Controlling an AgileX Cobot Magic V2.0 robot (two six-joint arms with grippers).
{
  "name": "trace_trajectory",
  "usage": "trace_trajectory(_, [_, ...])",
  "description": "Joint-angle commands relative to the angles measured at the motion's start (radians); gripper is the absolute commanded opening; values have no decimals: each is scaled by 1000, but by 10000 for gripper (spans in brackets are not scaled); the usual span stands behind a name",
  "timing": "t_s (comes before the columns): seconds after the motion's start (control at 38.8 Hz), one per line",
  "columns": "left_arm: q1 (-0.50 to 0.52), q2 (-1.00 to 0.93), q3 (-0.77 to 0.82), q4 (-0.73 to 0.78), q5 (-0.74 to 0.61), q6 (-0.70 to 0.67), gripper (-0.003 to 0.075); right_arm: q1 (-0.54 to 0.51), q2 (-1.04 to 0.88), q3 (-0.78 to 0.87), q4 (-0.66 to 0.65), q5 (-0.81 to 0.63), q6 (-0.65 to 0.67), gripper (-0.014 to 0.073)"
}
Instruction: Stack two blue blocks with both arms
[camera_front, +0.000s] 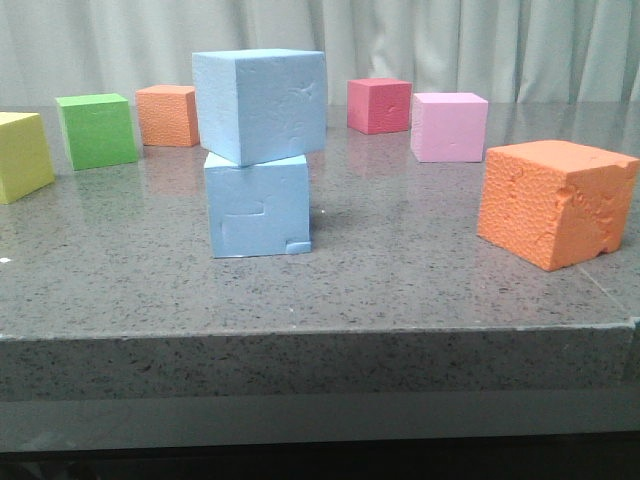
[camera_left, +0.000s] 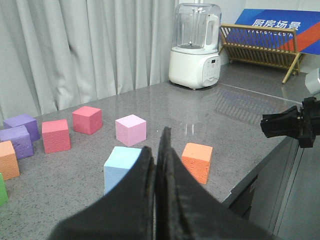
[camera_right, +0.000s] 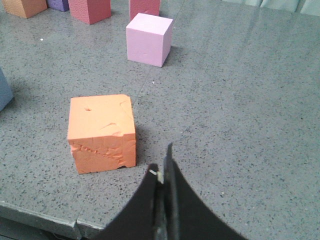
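Two sky-blue foam blocks stand stacked on the granite bench.
The cracked block sits skewed on the grooved block; left gripper and right gripper are both closed, empty.

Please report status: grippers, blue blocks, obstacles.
Left gripper shut, empty. Right gripper shut, empty. Upper blue block stacked on lower blue block, slightly twisted. Nothing obstructing.

1 cube sits on another cube, turned a bit, mid table. 8 more cubes behind; 1 block front-right.
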Motion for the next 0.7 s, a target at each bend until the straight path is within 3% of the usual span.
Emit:
trace_trajectory(0.0, [-7, 12, -22, -20, -85, -7, -20, -7, 6, -23, -29, -77, -7, -61])
trace_trajectory(0.46, [-7, 9, 19, -18, -97, -7, -20, -7, 6, -23, -29, -77, -7, -61])
trace_trajectory(0.67, [41, -71, 243, 22, -293, -7, -20, -7, 6, -23, -29, -77, -7, -61])
